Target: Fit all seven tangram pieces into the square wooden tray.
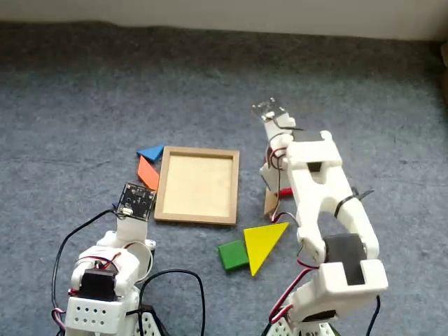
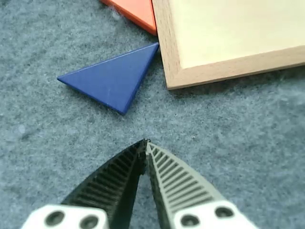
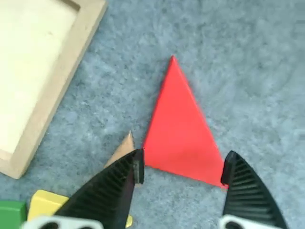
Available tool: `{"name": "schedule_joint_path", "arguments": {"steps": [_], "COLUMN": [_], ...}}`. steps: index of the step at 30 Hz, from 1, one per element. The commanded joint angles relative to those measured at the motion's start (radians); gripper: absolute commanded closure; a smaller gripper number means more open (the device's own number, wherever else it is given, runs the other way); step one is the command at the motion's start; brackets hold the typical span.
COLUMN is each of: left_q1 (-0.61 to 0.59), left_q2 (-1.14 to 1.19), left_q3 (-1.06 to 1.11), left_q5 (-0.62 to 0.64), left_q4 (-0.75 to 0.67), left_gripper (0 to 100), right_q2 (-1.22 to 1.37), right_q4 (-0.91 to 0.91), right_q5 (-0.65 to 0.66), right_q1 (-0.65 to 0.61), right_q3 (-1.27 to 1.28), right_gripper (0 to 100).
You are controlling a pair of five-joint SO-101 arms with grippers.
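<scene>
red triangle, navy triangle, yellow triangle, green square

A grey-blue carpet with a short, fuzzy pile covered the whole work surface. At 12 o'clock in the high view, a pale strip ran along its far edge; wall or skirting undetermined. Light fell soft and even.

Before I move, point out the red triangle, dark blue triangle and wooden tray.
red triangle (image 3: 179, 135), right wrist view, centre of its face.
dark blue triangle (image 2: 113, 78), left wrist view, centre of its face.
wooden tray (image 1: 201, 150), high view, far rim.
</scene>
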Motion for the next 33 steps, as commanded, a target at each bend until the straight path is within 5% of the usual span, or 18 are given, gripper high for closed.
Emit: {"name": "schedule_joint_path", "arguments": {"steps": [1, 20, 33], "left_q1": [0.013, 0.013, 0.013], "left_q2": [-0.035, -0.035, -0.035], "left_q3": [0.019, 0.019, 0.019], "left_q5": [0.011, 0.011, 0.011], "left_q4": [0.006, 0.006, 0.006], "left_gripper": [100, 100, 100], "right_q2": [0.045, 0.266, 0.263], "right_q4": [0.024, 0.099, 0.14], "right_q5": [0.012, -0.002, -0.405], "right_q1": [-0.018, 0.108, 0.202], "right_q3": [-0.105, -0.216, -0.229], "right_gripper": [73.5, 73.8, 73.8]}}
